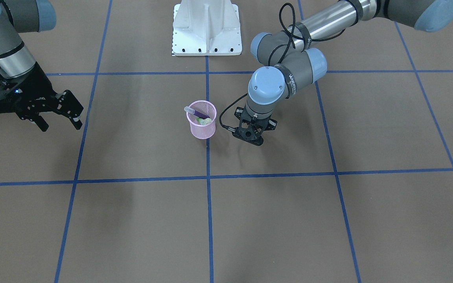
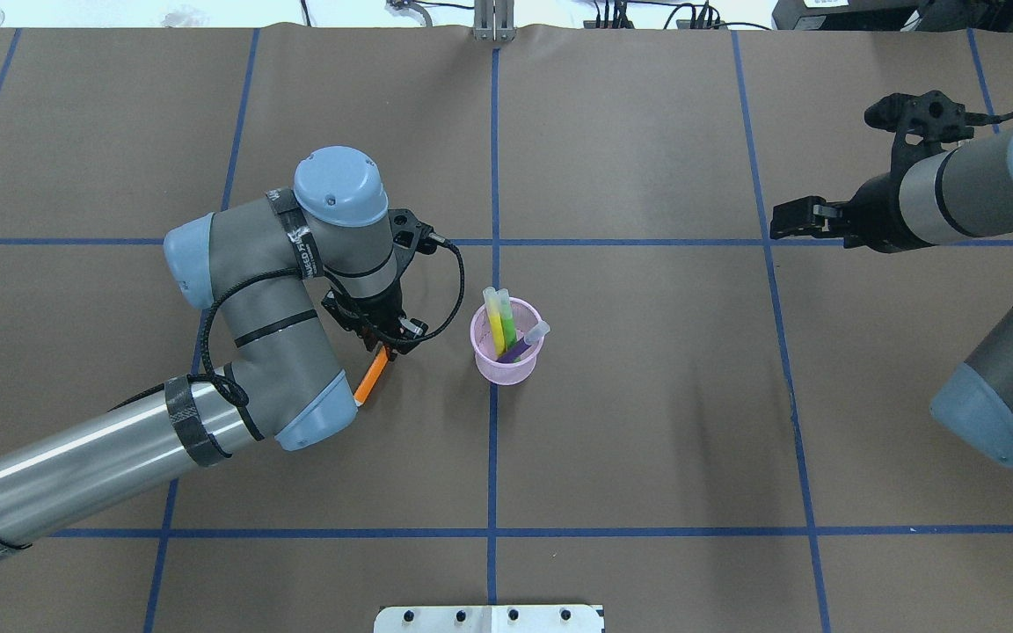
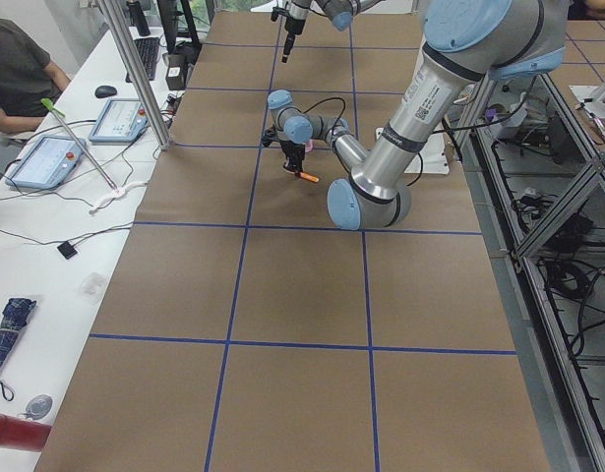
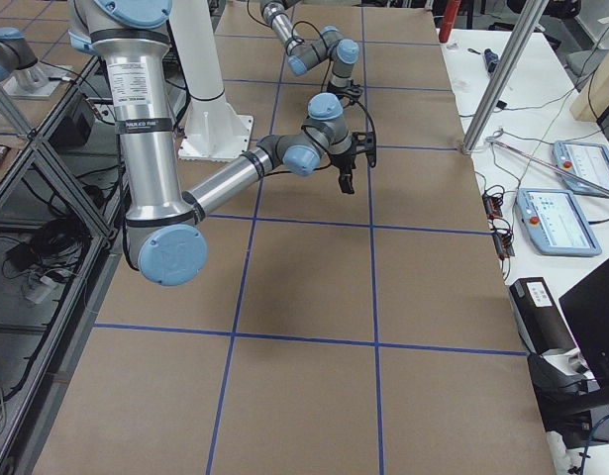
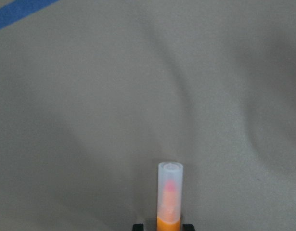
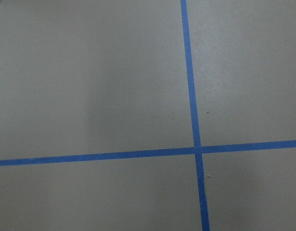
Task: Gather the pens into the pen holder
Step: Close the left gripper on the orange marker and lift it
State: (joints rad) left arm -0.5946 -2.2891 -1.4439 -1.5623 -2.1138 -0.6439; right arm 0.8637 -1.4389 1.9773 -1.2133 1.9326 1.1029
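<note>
Overhead exterior: orange pen (image 2: 371, 378) in claw (image 2: 386, 349)

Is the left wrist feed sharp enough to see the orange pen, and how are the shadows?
Left wrist view: orange pen readable but slightly soft, broad dim shadows across the table. Overhead view: crisp, even light, pen clear in the left gripper, beside the cup.

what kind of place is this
Probably a robotics lab: a left arm and right arm over a table gridded with blue tape, plus a side desk with control tablets where a person sits.
</note>
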